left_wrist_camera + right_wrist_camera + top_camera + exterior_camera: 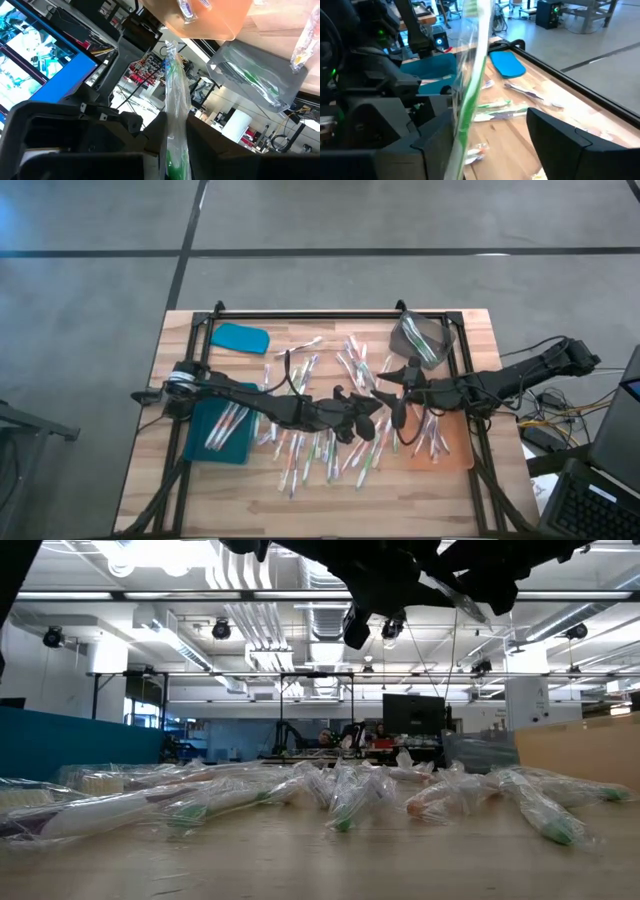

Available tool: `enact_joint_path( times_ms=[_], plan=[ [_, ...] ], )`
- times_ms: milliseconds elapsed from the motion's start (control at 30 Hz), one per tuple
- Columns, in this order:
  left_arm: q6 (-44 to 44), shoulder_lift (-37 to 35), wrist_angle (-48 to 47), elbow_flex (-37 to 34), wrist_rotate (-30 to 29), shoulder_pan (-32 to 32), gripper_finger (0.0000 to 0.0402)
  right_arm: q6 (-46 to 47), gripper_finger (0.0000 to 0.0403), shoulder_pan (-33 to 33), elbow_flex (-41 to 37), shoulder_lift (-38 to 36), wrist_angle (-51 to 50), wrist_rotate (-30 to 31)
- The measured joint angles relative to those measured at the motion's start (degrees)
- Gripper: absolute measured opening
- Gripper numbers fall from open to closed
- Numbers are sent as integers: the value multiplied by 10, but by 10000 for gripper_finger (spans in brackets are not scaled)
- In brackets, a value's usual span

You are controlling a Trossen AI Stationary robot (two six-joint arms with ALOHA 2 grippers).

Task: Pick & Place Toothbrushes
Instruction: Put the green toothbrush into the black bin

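Mid-table, just beside the inner edge of the orange tray [455, 458]: both arms meeting tip to tip.

Left gripper [176, 125]: closed on one wrapped green toothbrush [176, 85], pinched at the lower end, wrapper trailing out past the fingertips. Long axis of that brush in line with the fingers, free end pointing toward the orange tray, which shows in part at the top edge of the left wrist view.

Right gripper [490, 120]: jaws standing wide, nothing clamped. A wrapped green brush rising upright through the gap, close against one finger, well apart from the other. Judged to be the same brush the left one holds; cannot confirm from the high view, where the two tips overlap.

Relation that matters: brush axis crosswise to the right jaws' closing line, off-centre in the gap. Probably a handover set up, left to right. Right arm nearer the orange tray, so the carry falls naturally to it.

Needed next, by judgement: close the right jaws square on the shaft before any release by the left. Risk: slippery wrapper, pinch on film only, brush sliding out.

Elsewhere: loose toothbrushes [320, 445] scattered on the wood on the side of the orange tray toward the teal tray [205, 448]; a few already lying on the orange tray itself.
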Motion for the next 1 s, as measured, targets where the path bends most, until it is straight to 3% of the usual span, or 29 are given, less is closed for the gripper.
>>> enact_joint_path(
  times_ms=[267,600,1000],
  plan=[
    [-2,0,-1,0,0,0,62,-10,157,-1,0,1,4,0],
    [-4,0,0,0,1,0,61,-30,22,-2,0,2,5,2],
    [-38,0,0,0,2,0,62,-44,16,-3,0,2,5,-7]
  ],
)
